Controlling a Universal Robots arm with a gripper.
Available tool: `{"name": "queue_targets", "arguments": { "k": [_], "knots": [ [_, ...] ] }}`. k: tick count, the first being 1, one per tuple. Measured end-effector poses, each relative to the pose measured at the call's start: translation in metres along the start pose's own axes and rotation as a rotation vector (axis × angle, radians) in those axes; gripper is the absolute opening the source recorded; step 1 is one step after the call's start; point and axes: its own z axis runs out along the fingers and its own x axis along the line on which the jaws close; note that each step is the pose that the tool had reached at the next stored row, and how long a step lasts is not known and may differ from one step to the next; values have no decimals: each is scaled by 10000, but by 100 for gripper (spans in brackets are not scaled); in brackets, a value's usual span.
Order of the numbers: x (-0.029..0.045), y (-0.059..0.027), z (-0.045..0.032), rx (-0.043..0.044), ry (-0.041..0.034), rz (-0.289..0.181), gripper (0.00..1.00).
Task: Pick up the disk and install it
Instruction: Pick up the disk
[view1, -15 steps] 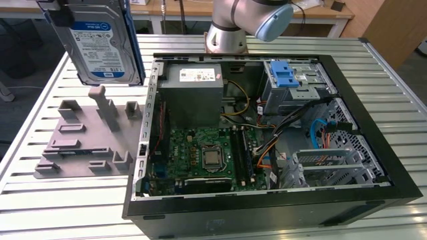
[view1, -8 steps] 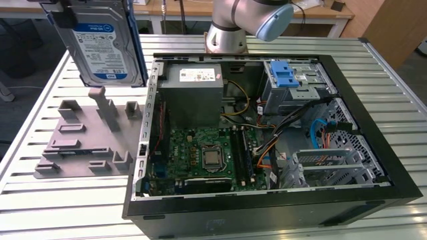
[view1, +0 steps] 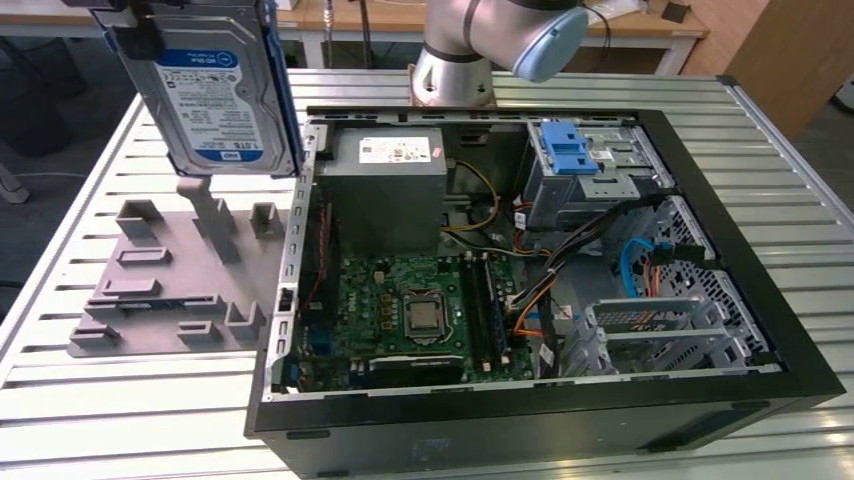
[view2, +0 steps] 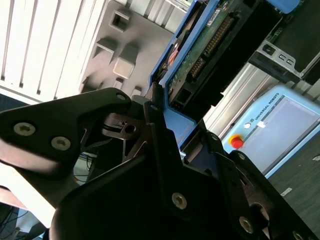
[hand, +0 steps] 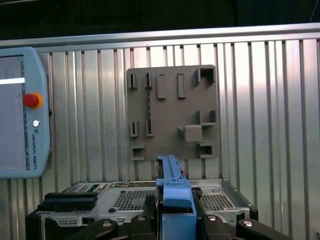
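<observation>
The disk (view1: 214, 95) hangs upright in the air at the exterior view's upper left, white-and-blue label facing the camera, blue rails along its sides. My gripper (view1: 187, 15) is shut on its upper end. It hovers above the grey slotted fixture (view1: 174, 280), beside the open computer case (view1: 534, 410). In the second wrist view the black fingers (view2: 155, 125) clamp the disk (view2: 210, 45) by its blue rail, circuit-board side showing. In the first wrist view the blue rail of the disk (hand: 172, 187) stands between the fingers (hand: 150, 212), with the fixture (hand: 172, 112) beyond.
Inside the case lie a green motherboard (view1: 414, 310), a grey metal box with a white sticker (view1: 387, 185) and a silver cage with a blue latch (view1: 587, 160). The arm's base (view1: 454, 70) stands behind the case. A teach pendant (hand: 22, 112) lies on the slatted table (hand: 270, 100).
</observation>
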Motion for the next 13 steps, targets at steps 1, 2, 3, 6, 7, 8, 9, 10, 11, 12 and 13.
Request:
{"name": "queue_targets", "arguments": {
  "k": [1,2,3,6,7,8,9,10,11,12,13],
  "knots": [
    [5,-10,1,0,-1,4,36],
    [9,-21,1,0,0,8,36],
    [13,-31,1,0,0,12,36],
    [26,-61,2,0,0,26,36],
    [30,-71,2,-1,1,31,36],
    [34,-81,2,-1,0,35,36],
    [39,-90,3,-1,1,40,36],
    [43,-99,3,-1,1,45,36],
    [48,-108,3,-2,1,50,36],
    [53,-117,3,-2,1,55,36],
    [58,-126,4,-2,1,60,36]
  ]
}}
